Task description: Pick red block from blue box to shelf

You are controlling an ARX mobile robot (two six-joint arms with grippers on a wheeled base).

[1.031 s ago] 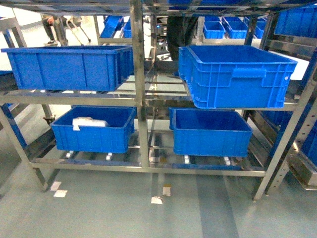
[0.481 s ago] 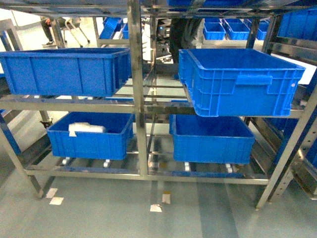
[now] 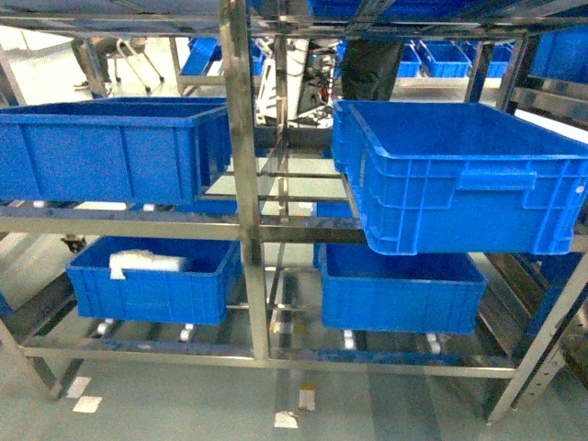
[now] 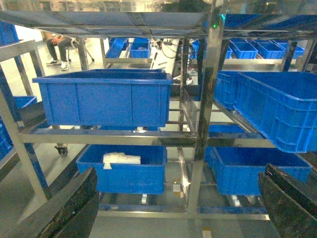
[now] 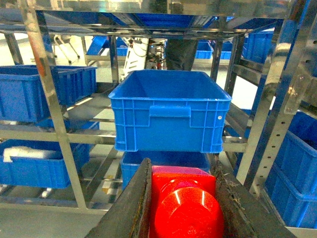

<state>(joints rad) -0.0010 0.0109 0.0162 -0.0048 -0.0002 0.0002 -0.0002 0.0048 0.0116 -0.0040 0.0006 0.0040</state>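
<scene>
Right gripper [image 5: 181, 208] is sitting at the bottom centre of the right wrist frame, fingers [image 5: 136, 208] clamping the red block [image 5: 182, 203] from both sides, round stud facing the camera. Left gripper [image 4: 176, 208] is showing at the bottom corners of the left wrist frame, fingers [image 4: 69, 210] standing wide apart with nothing between them. Neither gripper is appearing in the head view. Beyond them the shelf [image 3: 241, 165] is filling every frame, steel uprights and rails running across. On its lower tier, a blue crate [image 3: 152, 283] at lower left is holding a white bag [image 3: 142, 262], and a second lower crate [image 3: 400, 289] is sitting at lower right. On the middle tier, a left crate [image 3: 110, 152] is resting on the rails, and a right crate [image 3: 464, 179] is overhanging the front rail toward the camera. More blue crates [image 3: 441, 57] are showing far back at the top, with a person's legs [image 4: 59, 47] at upper left of the left wrist frame. Blue box isn't visible in any frame.
</scene>
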